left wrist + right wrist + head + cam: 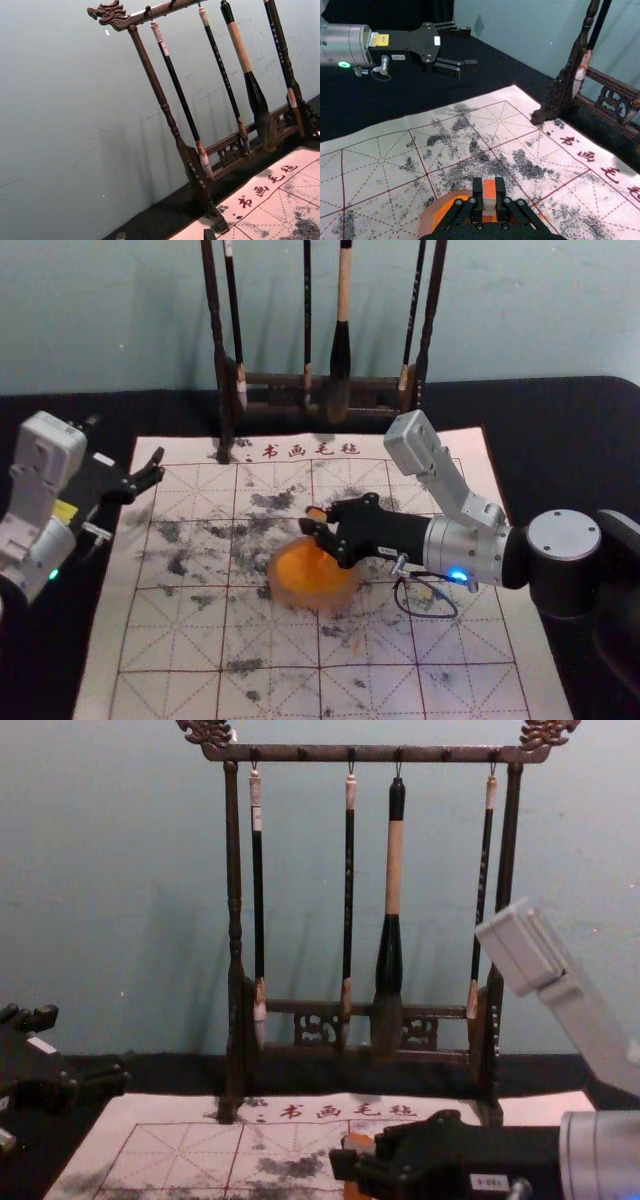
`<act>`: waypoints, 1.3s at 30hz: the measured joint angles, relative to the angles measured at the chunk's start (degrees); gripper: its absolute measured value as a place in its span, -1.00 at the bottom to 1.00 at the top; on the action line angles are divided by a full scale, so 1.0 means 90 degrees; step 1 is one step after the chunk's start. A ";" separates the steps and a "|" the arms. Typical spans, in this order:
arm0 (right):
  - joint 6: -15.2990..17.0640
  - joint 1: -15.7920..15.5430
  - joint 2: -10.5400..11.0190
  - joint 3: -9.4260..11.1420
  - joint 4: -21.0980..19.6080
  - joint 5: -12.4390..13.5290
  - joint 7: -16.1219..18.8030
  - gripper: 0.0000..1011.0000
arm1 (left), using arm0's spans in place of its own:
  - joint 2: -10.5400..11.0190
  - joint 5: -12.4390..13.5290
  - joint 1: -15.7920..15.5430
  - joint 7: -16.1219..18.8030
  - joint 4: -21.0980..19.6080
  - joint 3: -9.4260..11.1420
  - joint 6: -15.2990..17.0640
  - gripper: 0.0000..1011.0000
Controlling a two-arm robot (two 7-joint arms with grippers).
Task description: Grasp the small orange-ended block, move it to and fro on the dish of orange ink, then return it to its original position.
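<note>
In the head view my right gripper (322,530) is over the orange ink dish (301,577), with the orange-topped block (317,513) between its fingers. The right wrist view has the right gripper (489,199) shut on the block (489,189), whose upper end is orange and whose middle is white; the dish (428,214) lies behind and below. Whether the block touches the ink is hidden. In the chest view the block (358,1144) stands partly behind the fingers. My left gripper (150,477) is parked open at the mat's left edge.
A dark wooden rack (375,753) with several hanging brushes stands behind the mat at the wall. The gridded calligraphy mat (180,640), marked with dark ink smudges, lies on the black-covered table (590,455).
</note>
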 joint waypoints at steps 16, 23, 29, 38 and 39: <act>-0.0004 -0.0036 0.0065 0.0032 -0.0084 -0.0066 -0.0015 -0.75 | 0.0000 0.0000 0.0000 0.0000 0.0000 0.0000 0.0000 0.98; -0.0012 -0.0063 0.0135 0.0037 -0.0160 -0.0079 0.0036 -0.75 | 0.0000 0.0000 0.0000 0.0000 0.0000 0.0000 0.0000 0.98; -0.0020 -0.0103 0.0211 0.0040 -0.0231 -0.0094 0.0068 -0.75 | 0.0000 0.0000 0.0000 0.0000 0.0000 0.0000 0.0000 0.98; -0.0021 -0.0178 0.0307 0.0053 -0.0341 -0.0077 0.0108 -0.75 | 0.0000 0.0000 0.0000 0.0000 0.0000 0.0000 0.0000 0.98; -0.0018 -0.0195 0.0324 0.0054 -0.0365 -0.0069 0.0115 -0.75 | 0.0000 0.0000 0.0000 0.0000 0.0000 0.0000 0.0000 0.98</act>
